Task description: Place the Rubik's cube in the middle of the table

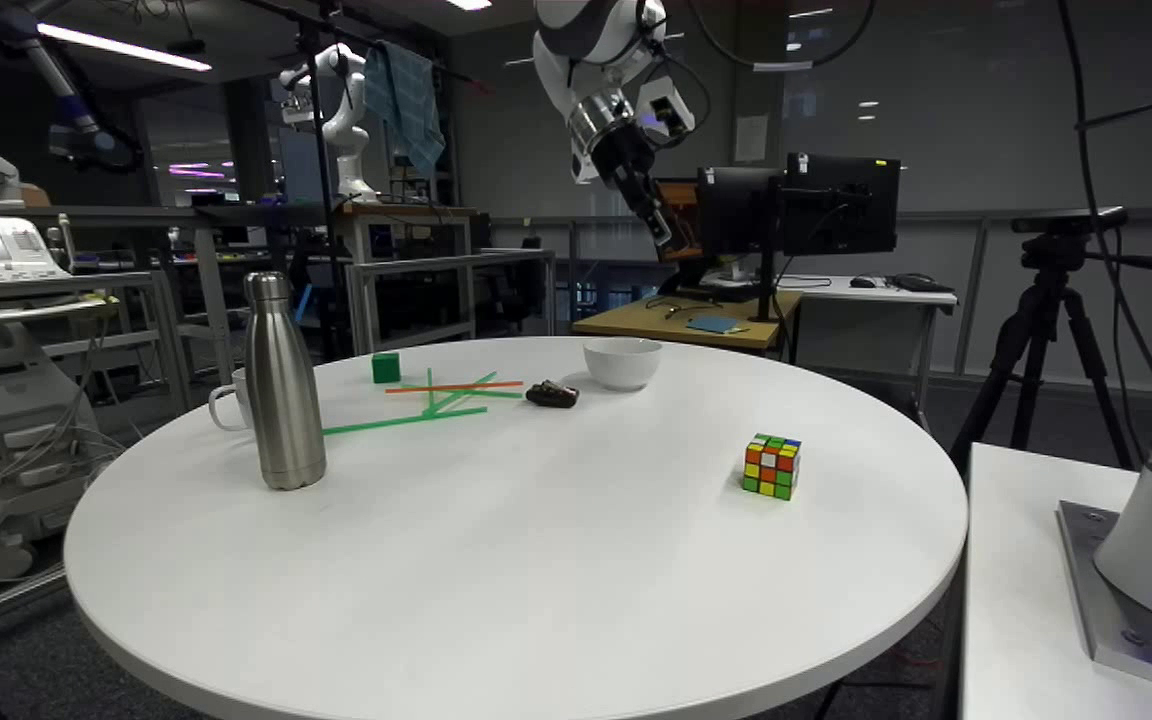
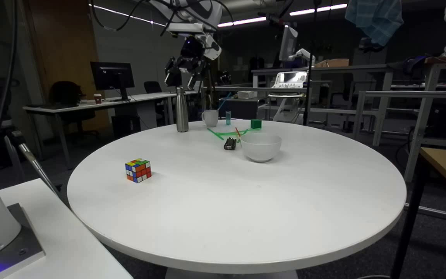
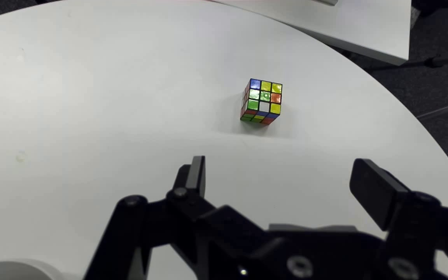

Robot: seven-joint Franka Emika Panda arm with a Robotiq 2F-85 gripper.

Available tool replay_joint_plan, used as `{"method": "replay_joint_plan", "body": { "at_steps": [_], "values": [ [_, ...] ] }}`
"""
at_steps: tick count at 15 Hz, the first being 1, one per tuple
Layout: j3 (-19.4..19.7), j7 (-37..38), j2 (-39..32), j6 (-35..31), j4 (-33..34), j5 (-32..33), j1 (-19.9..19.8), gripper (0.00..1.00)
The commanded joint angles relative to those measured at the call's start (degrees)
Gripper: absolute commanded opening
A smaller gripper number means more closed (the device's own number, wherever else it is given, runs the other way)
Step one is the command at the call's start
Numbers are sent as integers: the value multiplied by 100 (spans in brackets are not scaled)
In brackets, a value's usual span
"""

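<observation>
The Rubik's cube stands on the round white table, off-centre, on the side near the robot's base. In the wrist view the cube sits ahead of the fingertips, between them and the edge of the table. My gripper is open with nothing between its fingers. In both exterior views the gripper hangs high above the tabletop, well apart from the cube. Nothing hides the cube.
A steel bottle, a white mug, a green block, green and red sticks, a small dark object and a white bowl stand or lie on the table. The bowl's rim shows in the wrist view.
</observation>
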State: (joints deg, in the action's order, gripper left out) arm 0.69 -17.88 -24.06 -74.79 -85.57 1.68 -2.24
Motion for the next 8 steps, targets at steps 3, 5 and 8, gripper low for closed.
{"method": "replay_joint_plan", "body": {
  "at_steps": [3,5,8],
  "values": [
    [-75,250,-238,-256,-338,-673,-210,100],
    [-60,419,-250,-397,-538,-1071,-266,100],
    [-62,384,-241,-614,-855,-1425,-321,100]
  ]
}}
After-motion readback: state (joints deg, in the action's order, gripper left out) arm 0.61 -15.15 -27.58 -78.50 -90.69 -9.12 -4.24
